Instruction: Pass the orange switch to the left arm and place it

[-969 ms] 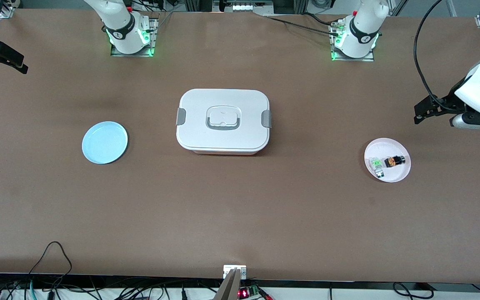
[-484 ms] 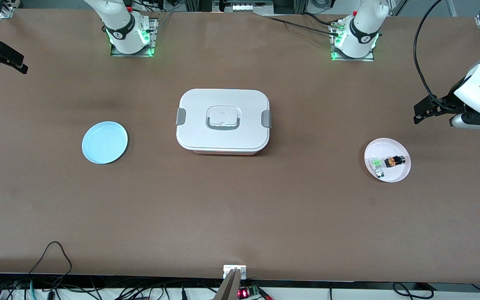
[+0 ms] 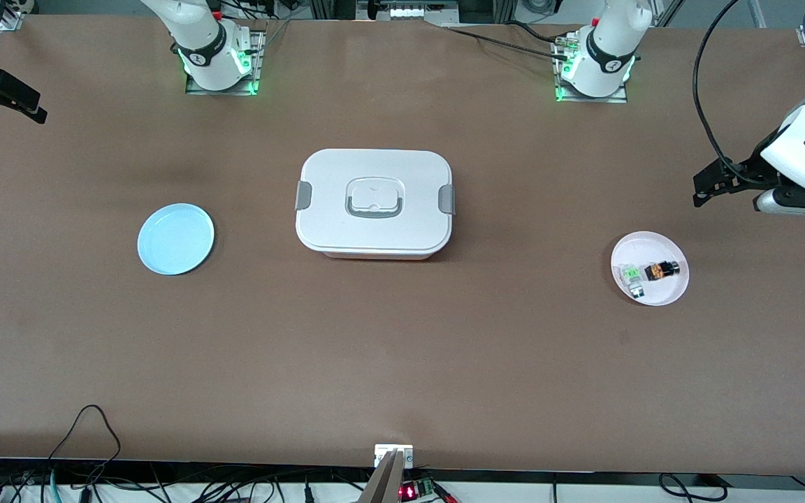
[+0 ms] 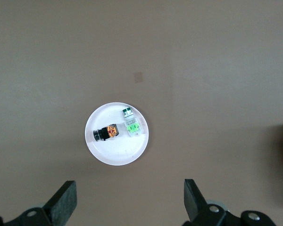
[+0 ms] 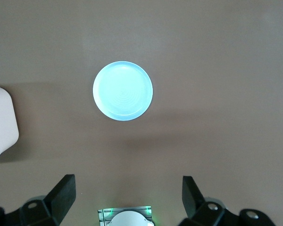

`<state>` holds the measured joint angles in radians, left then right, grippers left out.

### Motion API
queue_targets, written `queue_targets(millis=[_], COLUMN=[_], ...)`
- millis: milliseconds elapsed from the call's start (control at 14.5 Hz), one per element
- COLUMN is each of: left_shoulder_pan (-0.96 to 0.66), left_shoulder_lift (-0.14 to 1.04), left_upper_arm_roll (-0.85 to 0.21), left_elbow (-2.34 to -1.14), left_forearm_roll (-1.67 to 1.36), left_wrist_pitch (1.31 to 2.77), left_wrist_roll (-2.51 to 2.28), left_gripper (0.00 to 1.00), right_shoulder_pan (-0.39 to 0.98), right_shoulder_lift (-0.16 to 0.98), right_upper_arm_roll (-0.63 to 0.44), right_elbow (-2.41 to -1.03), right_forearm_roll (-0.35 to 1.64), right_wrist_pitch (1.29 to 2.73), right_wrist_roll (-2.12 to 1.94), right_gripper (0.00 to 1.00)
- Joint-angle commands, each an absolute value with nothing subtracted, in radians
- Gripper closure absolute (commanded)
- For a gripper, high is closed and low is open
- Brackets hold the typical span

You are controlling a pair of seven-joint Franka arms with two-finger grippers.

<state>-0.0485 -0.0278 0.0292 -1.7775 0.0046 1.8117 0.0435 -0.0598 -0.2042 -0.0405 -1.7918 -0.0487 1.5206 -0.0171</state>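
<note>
While lying untouched on pink plate, orange switch just beside green-and-clear component, toward left arm's end of table, mid-height in the front frame. Left tool released, fingers spread wide, up over bare table at the frame's edge, higher in frame than the plate. Right tool likewise released, high at the upper corner of the frame on right arm's end. Box shut at frame centre, blue plate beside it toward right arm's end.
</note>
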Motion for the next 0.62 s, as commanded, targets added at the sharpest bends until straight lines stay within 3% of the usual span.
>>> queue_targets(millis=[0, 553], left_shoulder_pan=[-0.057, -0.057], left_shoulder_lift=[-0.043, -0.043], left_upper_arm_roll=[0.031, 0.031], left_elbow=[-1.778, -1.776], left_forearm_roll=[0.002, 0.003], left_wrist_pitch=[1.801, 1.801], left_wrist_roll=[0.031, 0.029], left_gripper=[0.00, 0.00], right_shoulder_pan=[-0.058, -0.057], right_shoulder_lift=[-0.233, -0.247], right_upper_arm_roll=[-0.040, -0.034], right_elbow=[-1.805, -1.819], right_forearm_roll=[-0.040, -0.038], right_wrist_pitch=[1.508, 1.522], right_wrist_roll=[-0.006, -0.006], right_gripper=[0.00, 0.00])
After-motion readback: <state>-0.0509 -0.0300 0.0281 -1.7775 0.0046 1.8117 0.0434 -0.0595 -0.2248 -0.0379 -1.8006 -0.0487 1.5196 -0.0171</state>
